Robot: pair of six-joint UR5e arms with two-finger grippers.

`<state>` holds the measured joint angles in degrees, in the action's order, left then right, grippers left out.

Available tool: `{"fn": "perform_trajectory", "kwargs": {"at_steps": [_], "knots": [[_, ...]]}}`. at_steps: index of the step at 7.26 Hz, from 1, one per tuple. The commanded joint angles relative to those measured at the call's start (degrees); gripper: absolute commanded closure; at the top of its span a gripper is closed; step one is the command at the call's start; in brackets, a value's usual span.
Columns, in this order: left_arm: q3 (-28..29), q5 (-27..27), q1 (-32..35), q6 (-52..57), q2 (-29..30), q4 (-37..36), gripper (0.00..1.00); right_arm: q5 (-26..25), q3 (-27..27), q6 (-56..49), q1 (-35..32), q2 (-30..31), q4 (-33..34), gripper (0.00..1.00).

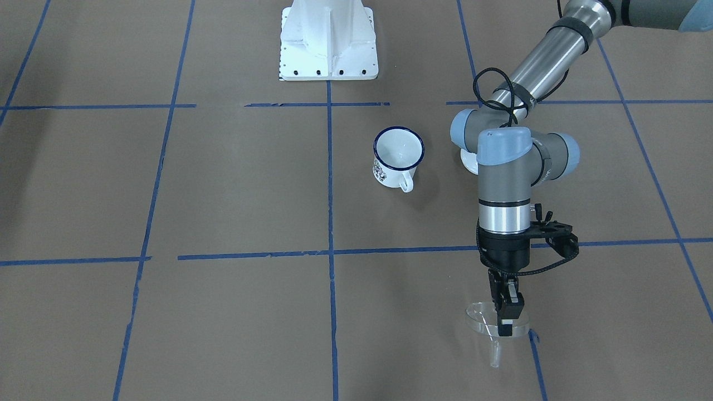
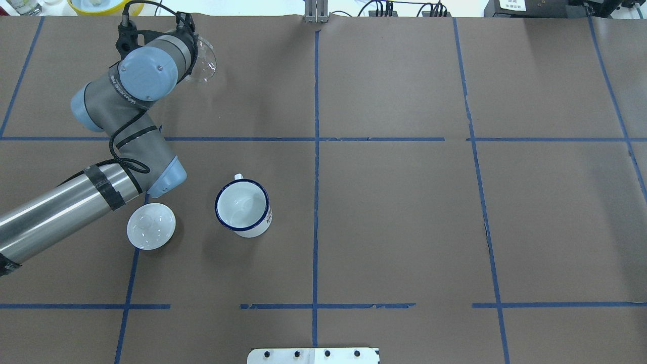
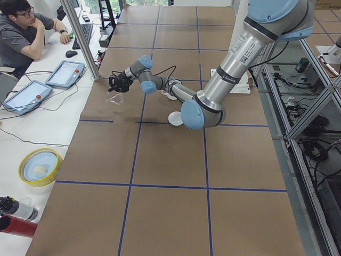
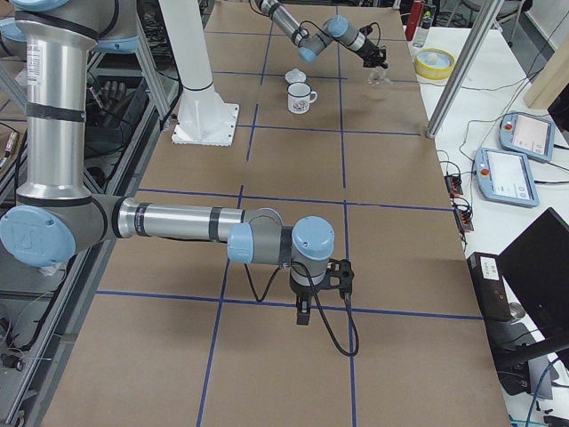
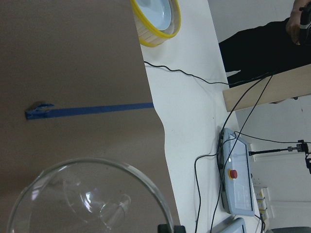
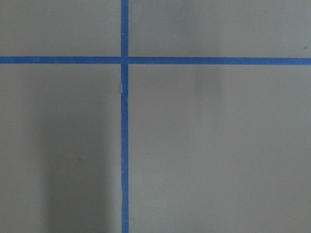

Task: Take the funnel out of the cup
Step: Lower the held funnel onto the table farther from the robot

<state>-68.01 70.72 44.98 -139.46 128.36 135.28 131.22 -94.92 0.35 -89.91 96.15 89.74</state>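
The clear funnel (image 1: 490, 326) hangs in my left gripper (image 1: 506, 326), which is shut on its rim, low over the table's far left corner. The funnel does not touch the table. It shows at the arm's tip in the overhead view (image 2: 203, 61) and fills the bottom of the left wrist view (image 5: 92, 199), spout pointing away. The white mug with a blue rim (image 1: 397, 157) stands upright and empty near the table's middle (image 2: 242, 207), well apart from the funnel. My right gripper (image 4: 303, 313) hovers over bare table far from both; I cannot tell whether it is open or shut.
A white domed lid (image 2: 151, 226) lies on the table left of the mug, under my left arm. The table's far edge is close to the funnel, and a yellow bowl (image 5: 155, 19) and cables lie beyond it. The white robot base (image 1: 328, 42) stands at the near edge. An operator (image 3: 24, 34) sits past the far edge.
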Motion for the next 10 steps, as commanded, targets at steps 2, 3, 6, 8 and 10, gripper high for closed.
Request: {"fn": "perform_trajectory", "kwargs": {"at_steps": [2, 3, 6, 8, 10], "knots": [[2.27, -0.84, -1.73, 1.38, -0.82, 3.32, 1.00, 0.00, 0.00, 0.00, 0.00, 0.00, 0.00, 0.00], [2.27, -0.84, -2.17, 1.47, -0.91, 3.41, 1.00, 0.00, 0.00, 0.00, 0.00, 0.00, 0.00, 0.00], [1.83, 0.12, -2.17, 6.12, -0.83, 3.32, 0.00, 0.00, 0.00, 0.00, 0.00, 0.00, 0.00, 0.00], [-0.70, 1.60, -1.65, 11.64, -0.91, 3.06, 0.00, 0.00, 0.00, 0.00, 0.00, 0.00, 0.00, 0.00], [-9.19, 7.49, -0.77, 18.49, -4.32, 2.36, 0.00, 0.00, 0.00, 0.00, 0.00, 0.00, 0.00, 0.00]]}}
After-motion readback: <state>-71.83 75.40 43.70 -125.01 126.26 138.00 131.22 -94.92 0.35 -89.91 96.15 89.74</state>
